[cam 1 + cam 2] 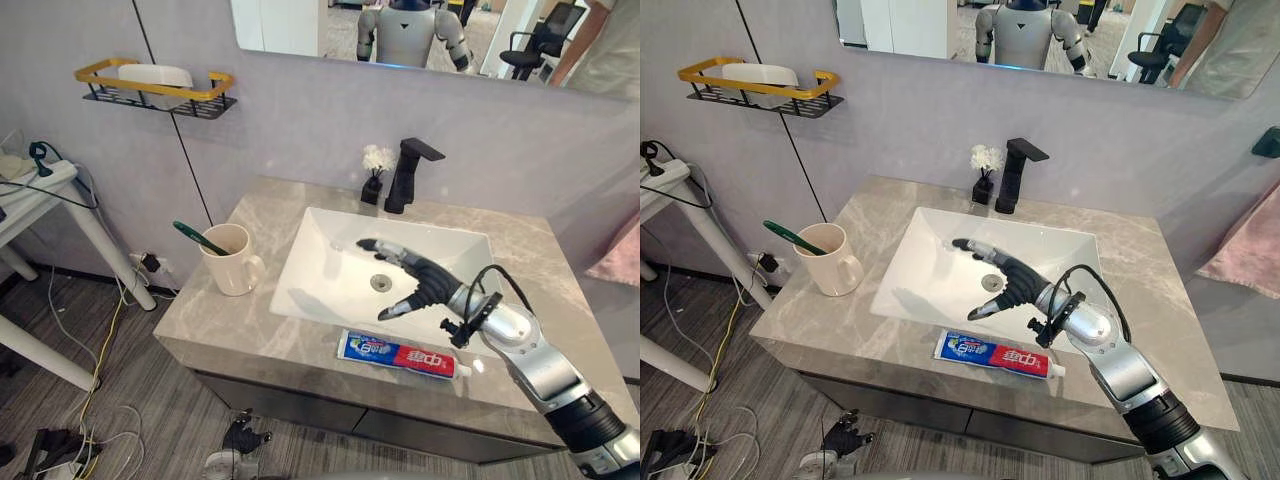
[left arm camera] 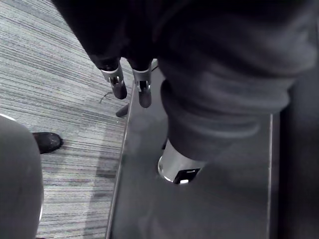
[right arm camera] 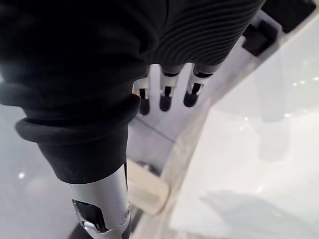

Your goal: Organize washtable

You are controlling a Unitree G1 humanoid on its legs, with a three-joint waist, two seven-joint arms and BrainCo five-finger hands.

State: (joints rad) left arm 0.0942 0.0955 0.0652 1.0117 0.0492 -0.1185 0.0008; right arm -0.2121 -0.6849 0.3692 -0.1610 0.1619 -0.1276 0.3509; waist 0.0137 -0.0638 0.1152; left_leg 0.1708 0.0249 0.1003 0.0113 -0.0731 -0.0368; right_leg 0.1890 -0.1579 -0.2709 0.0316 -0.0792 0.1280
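Grey stone washtable [image 1: 250, 340], one white sink [image 1: 320, 270]. One toothpaste tube [image 1: 400, 355] flat along front edge, before sink. One mug [image 1: 232, 262] at left, holding one toothbrush [image 1: 195, 237]. One faucet [image 1: 405, 175]. Right hand [image 1: 415, 278] spread, empty, over sink. Left hand [image 2: 224, 89] relaxed, empty.

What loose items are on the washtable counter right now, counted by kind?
mug: 1
toothbrush: 1, standing in the mug
toothpaste tube: 1, lying at the counter's front edge
flower vase: 1, beside the faucet
Total: 4
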